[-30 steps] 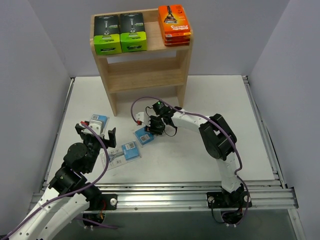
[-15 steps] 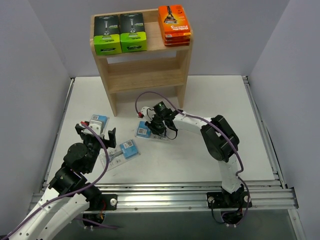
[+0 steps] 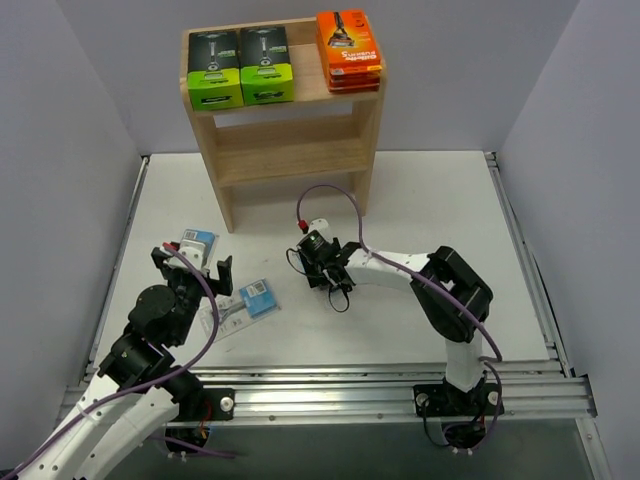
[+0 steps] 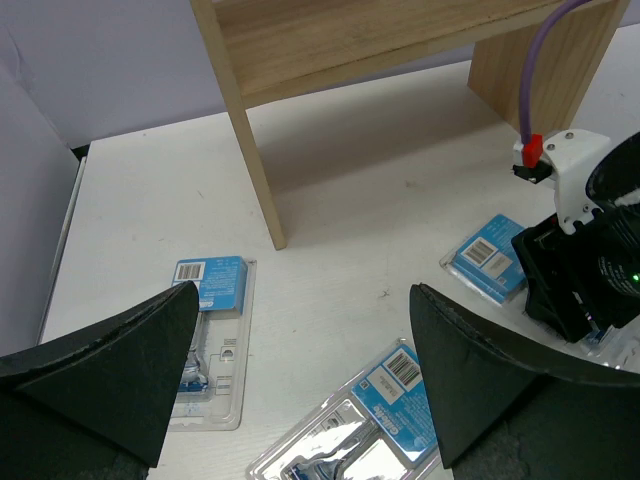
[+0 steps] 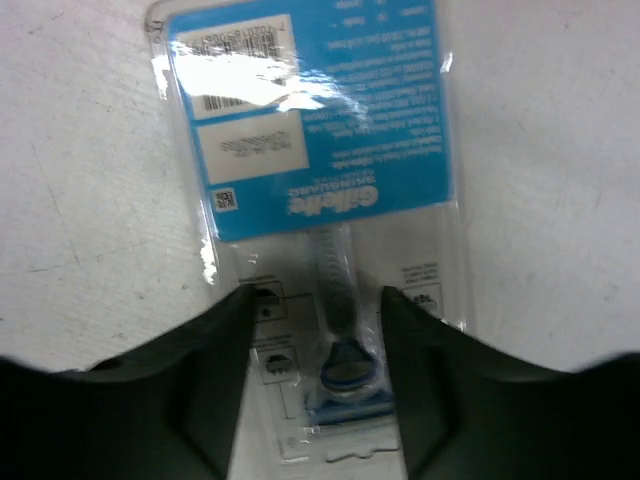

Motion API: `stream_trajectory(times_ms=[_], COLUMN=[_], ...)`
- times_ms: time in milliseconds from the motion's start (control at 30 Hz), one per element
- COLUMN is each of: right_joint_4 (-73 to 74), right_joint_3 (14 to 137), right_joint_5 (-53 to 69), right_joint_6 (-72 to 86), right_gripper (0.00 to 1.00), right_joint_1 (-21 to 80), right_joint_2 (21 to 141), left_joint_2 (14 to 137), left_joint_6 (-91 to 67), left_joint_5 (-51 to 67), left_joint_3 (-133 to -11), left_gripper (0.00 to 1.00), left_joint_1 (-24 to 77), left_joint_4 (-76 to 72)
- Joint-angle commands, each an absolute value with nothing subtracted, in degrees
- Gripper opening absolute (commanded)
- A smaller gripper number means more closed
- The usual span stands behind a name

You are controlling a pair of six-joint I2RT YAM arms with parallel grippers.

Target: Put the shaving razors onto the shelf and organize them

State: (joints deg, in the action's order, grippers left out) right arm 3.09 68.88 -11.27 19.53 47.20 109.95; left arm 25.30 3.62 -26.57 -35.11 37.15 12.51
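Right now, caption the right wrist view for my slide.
Right gripper above a clear blister pack lying barcode-up on the white table, fingers either side of the razor.

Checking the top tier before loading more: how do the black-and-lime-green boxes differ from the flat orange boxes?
The black-and-lime-green boxes sit side by side, left; the flat orange boxes are stacked, right. Both rest atop the light wooden shelf.
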Motion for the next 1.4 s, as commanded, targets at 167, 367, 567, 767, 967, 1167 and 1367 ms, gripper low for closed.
stream_trajectory(times_ms=[167, 367, 567, 767, 967, 1167, 1367], right_joint_4=[-3.9, -12.3, -14.8, -10.6, -7.3, -5.4, -5.6], right_joint_3=[57.2, 49.7, 49.5, 54.5, 58.5, 59.6, 57.7], right_joint_5=[-17.4, -5.5, -0.6, -1.8, -3.1, -6.0, -8.0], right_joint_6=[32.4, 36.2, 32.4, 28.0, 25.0, 24.0, 22.4], right_gripper=[1.00, 1.00, 0.84, 0.56, 0.47, 0.45, 0.43], right_joint_1=[46.2, 40.3, 40.8, 45.1, 48.2, 48.8, 49.7], right_joint_2=[94.9, 90.4, 89.8, 92.5, 98.1, 102.1, 105.6], left_joint_2=[25.8, 26.0, 25.6, 25.8, 25.8, 25.7, 25.6], left_joint_6=[3.8, 3.6, 4.0, 4.0, 4.1, 4.0, 4.0], left_joint_5=[-27.0, -27.2, -27.6, -27.2, -27.0, -26.8, -26.5], left_joint_3=[-36.3, -36.6, -36.5, -36.6, -36.7, -36.7, -36.7], left_gripper=[0.96, 0.95, 0.96, 0.96, 0.95, 0.96, 0.95], left_joint_1=[37.4, 37.3, 37.3, 37.3, 37.3, 37.3, 37.3], left_joint_4=[11.2, 11.3, 11.3, 11.4, 11.5, 11.6, 11.8])
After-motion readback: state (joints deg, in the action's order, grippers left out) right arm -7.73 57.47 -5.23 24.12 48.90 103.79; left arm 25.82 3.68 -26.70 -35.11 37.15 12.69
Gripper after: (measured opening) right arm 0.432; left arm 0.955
